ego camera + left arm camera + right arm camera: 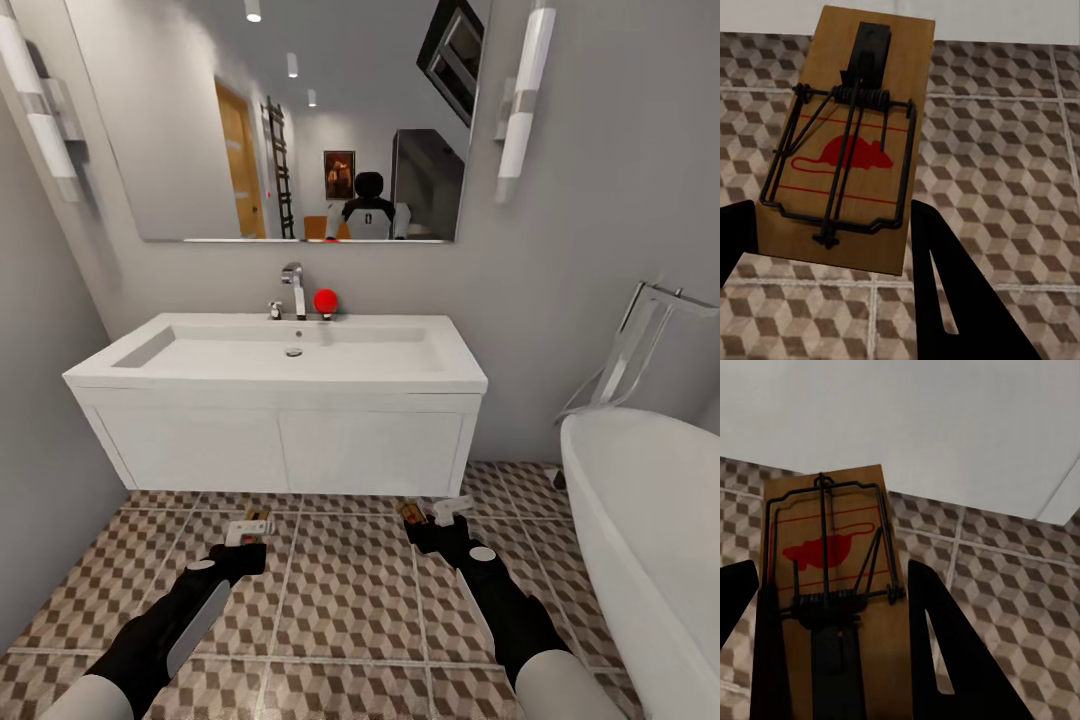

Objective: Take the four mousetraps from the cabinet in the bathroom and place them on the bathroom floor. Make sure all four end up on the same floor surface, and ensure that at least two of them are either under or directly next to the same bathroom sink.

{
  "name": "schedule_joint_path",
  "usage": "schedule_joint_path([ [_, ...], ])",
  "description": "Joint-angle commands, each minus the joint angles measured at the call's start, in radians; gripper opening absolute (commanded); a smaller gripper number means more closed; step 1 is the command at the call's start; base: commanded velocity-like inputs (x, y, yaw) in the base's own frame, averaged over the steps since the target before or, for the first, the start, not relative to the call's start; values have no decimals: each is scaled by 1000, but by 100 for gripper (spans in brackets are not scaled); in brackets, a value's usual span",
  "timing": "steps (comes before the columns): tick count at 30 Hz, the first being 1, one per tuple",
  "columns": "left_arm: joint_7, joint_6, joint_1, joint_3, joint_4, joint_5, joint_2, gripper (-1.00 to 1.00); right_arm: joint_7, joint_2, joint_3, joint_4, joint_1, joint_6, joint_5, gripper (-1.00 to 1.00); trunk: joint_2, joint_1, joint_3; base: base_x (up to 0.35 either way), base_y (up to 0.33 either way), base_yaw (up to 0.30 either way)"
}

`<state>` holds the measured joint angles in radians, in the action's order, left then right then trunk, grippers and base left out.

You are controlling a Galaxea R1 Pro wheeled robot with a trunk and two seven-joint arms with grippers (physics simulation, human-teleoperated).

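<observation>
Both arms reach out over the cube-patterned bathroom floor (350, 590), in front of the white sink (200, 375) on its wall-hung vanity (280, 450). My left gripper (248, 530) is shut on a tan mousetrap (257, 516). In the left wrist view this trap (862, 90) sits between the black fingers (952, 300) with its red mouse mark facing up, the gripper (832, 217) well above the tiles. My right gripper (432, 518) is shut on a second mousetrap (410, 512). The right wrist view shows that trap (832, 532) pointing toward the vanity front, inside the gripper (832, 577). The cabinet is out of view.
A white bathtub (650, 520) stands at the right with a chrome rack (640, 340) behind it. A grey wall closes the left side (40, 450). On the sink are a chrome tap (293, 285) and a red ball (325, 300). Open tiles lie between my arms and under the vanity.
</observation>
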<state>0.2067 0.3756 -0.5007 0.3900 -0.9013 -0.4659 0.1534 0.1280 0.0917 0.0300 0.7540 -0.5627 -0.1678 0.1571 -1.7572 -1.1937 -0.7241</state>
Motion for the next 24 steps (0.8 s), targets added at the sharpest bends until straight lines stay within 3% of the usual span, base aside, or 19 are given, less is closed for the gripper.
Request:
schedule_joint_path([
  [1,11,3,-1,6,-2,-7,1,-100,4,0,-2,2,0,-6,10,-100,-8,-4,-6,0,0,0],
  [7,11,4,-1,4,-12,-7,1,-100,3,0,-2,2,0,-6,11,-100,-50,-27,-34,0,0,0],
  [16,11,5,-1,7,-96,-7,1,-100,4,-1,-2,-2,0,-6,12,-100,-113,-61,-77,0,0,0],
  [24,11,5,-1,7,-105,-7,1,-100,4,-1,-2,-4,0,-5,12,-100,-169,-92,-115,0,0,0],
])
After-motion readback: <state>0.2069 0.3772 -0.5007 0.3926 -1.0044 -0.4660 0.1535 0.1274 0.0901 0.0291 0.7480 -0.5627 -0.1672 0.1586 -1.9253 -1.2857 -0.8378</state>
